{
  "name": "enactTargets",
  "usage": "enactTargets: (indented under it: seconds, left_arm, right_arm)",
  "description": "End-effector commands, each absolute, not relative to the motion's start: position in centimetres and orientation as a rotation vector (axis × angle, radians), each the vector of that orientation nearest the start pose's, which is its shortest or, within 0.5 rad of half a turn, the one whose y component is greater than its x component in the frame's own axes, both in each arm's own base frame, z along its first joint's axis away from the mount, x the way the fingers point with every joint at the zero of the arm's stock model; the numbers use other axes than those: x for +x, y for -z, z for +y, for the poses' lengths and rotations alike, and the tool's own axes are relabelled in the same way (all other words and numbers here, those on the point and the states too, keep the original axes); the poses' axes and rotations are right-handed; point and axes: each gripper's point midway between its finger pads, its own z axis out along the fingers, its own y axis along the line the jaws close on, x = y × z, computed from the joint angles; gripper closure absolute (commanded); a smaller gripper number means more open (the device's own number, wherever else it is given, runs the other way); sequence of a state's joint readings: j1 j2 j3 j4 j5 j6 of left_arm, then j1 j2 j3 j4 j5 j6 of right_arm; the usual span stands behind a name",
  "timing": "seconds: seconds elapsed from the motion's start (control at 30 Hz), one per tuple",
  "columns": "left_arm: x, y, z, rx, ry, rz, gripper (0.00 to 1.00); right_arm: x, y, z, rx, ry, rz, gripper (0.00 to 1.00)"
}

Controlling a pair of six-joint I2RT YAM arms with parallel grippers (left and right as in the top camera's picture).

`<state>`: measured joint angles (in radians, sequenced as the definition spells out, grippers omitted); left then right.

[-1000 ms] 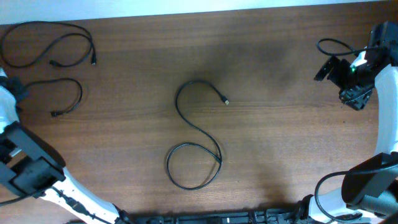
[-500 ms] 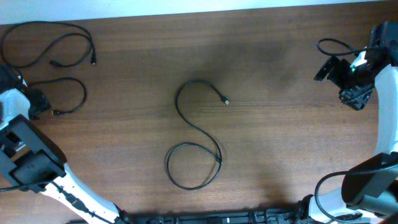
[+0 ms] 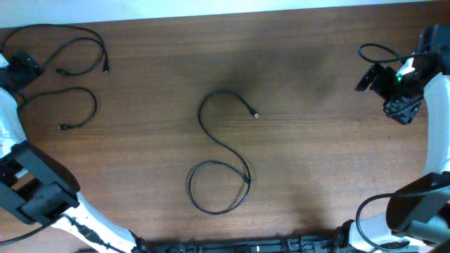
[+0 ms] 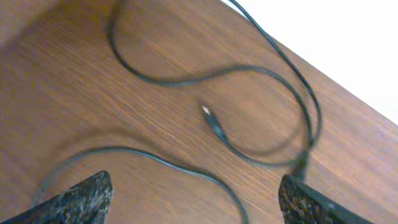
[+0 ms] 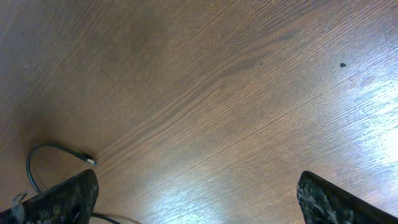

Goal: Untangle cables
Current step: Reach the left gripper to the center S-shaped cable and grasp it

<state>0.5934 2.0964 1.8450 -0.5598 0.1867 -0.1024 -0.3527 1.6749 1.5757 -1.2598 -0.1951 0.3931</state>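
Observation:
Three thin black cables lie apart on the wooden table. One S-shaped cable [image 3: 223,158] with a closed loop lies in the middle. A second cable [image 3: 70,50] curves at the far back left, and a third [image 3: 83,105] lies just below it. My left gripper [image 3: 24,63] is open and empty, hovering between those two left cables. The left wrist view shows a plug end [image 4: 214,124] and a lower cable [image 4: 155,158] between its open fingers, with the gripper [image 4: 196,199] holding nothing. My right gripper [image 3: 371,77] is open and empty at the far right [image 5: 199,199].
A thicker black robot wire [image 3: 373,48] loops beside the right arm. The table's back edge meets a white surface [image 3: 211,7]. The middle cable's plug end [image 5: 90,161] shows at the left of the right wrist view. Arm bases stand along the front edge.
My left gripper has moved from beside the lower left cable toward the back left corner. The lower left cable's curve has shifted slightly. The right arm has not moved.

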Motion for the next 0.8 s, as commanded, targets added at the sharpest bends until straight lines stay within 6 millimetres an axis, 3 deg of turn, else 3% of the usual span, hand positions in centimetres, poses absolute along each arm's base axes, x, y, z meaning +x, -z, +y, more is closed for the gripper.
enactTargets:
  seconds: [0.0, 0.03, 0.13, 0.17, 0.23, 0.37, 0.43, 0.53, 0.67, 0.73, 0.77]
  left_arm:
    - [51.3, -18.0, 24.4, -0.598, 0.235, 2.231, 0.16]
    - [52.1, -18.6, 21.6, -0.516, 0.381, 2.221, 0.16]
    - [52.9, -18.7, 16.0, -0.4, 0.575, 2.245, 0.13]
    - [52.8, -18.0, 13.3, -0.378, 0.62, 2.296, 0.12]
    - [52.6, -16.7, 8.2, -0.322, 0.696, 2.387, 0.01]
    - [52.0, -14.2, -0.1, -0.192, 0.789, 2.528, 0.01]
    - [50.6, -12.1, -5.2, -0.102, 0.804, 2.646, 0.01]
    - [47.4, -9.2, -10.7, 0.136, 0.728, 2.812, 0.01]
    - [41.6, -6.0, -14.8, 0.34, 0.446, 3.073, 0.04]
    - [40.2, -5.7, -16.5, 0.48, 0.35, 3.091, 0.05]
    - [39.7, -5.7, -17.8, 0.539, 0.317, 3.082, 0.12]
  right_arm:
    - [34.0, -17.6, -9.3, 1.045, -0.268, 2.721, 0.01]
    - [34.0, -17.6, -9.3, 1.045, -0.268, 2.721, 0.01]
    - [34.0, -17.6, -9.3, 1.046, -0.268, 2.721, 0.01]
    - [34.0, -17.6, -9.3, 1.045, -0.268, 2.722, 0.01]
    - [34.0, -17.6, -9.3, 1.046, -0.268, 2.721, 0.01]
    - [34.0, -17.6, -9.3, 1.045, -0.268, 2.721, 0.01]
    - [34.0, -17.6, -9.3, 1.045, -0.268, 2.721, 0.01]
    - [34.0, -17.6, -9.3, 1.046, -0.268, 2.721, 0.01]
    - [34.0, -17.6, -9.3, 1.045, -0.268, 2.721, 0.01]
    - [34.0, -17.6, -9.3, 1.045, -0.268, 2.721, 0.01]
    - [34.0, -17.6, -9.3, 1.046, -0.268, 2.721, 0.01]
